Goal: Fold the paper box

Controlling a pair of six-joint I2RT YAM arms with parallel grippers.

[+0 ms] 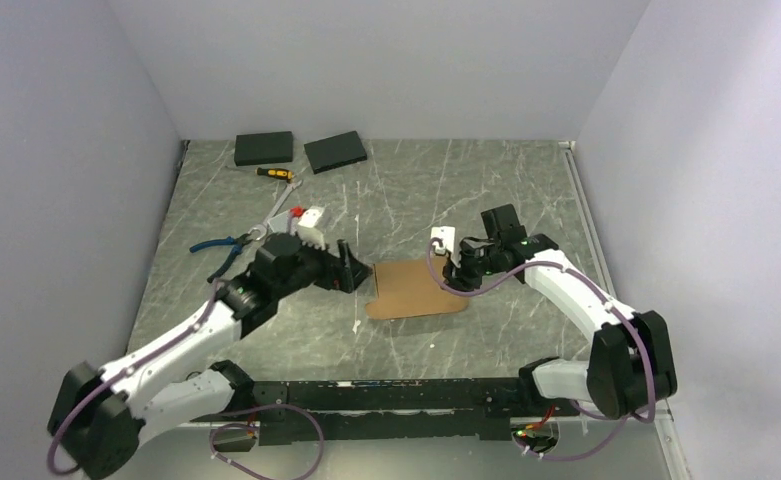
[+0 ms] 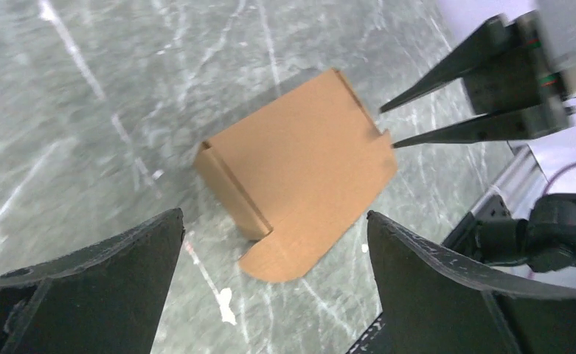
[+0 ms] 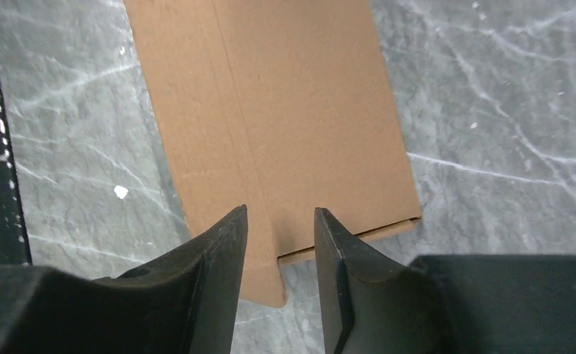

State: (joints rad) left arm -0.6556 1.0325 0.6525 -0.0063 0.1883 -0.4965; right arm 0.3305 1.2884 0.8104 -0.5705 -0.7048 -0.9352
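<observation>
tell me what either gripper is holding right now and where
Nothing is held. The left gripper is wide open short of the paper box; the right gripper sits open at its edge.

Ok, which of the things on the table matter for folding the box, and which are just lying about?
For the job:
box

Lying about:
left slab
right slab
screwdriver
pliers
</observation>
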